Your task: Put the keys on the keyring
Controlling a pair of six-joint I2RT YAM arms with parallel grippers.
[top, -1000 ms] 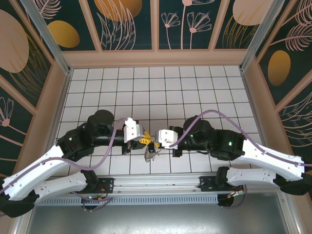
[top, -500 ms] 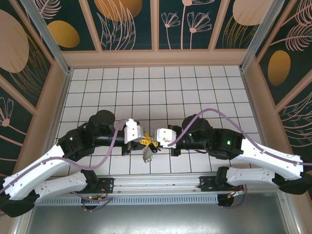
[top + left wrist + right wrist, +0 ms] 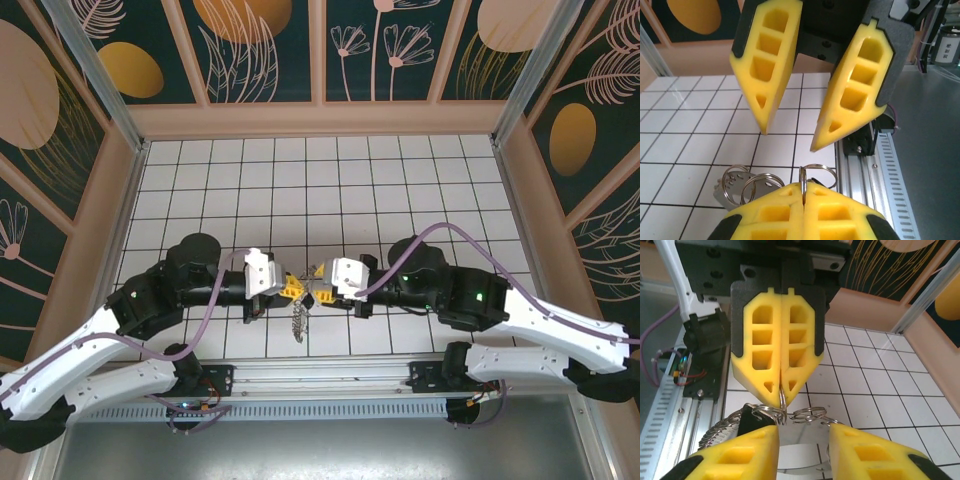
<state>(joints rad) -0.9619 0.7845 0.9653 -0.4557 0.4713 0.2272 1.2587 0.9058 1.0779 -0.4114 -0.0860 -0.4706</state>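
Left gripper (image 3: 803, 189) clamped tight on thin steel keyring (image 3: 802, 176), low centre of left wrist view. Right gripper (image 3: 802, 432) part open, empty, straddling wire coils. Keys (image 3: 300, 318) seem to dangle beneath, mid-frame; detail too small. Best: hold ring rigid, nip split end, pry gently. Fingers (image 3: 740, 452) yellow hollow-celled wedges; rings glossy, springy.

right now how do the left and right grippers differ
The left gripper has its fingers pressed together on a split ring. The right gripper has its fingers apart and grips nothing. In the top view the left gripper reaches in from the left, the right gripper from the opposite side. Both have yellow fingers and face each other tip to tip.
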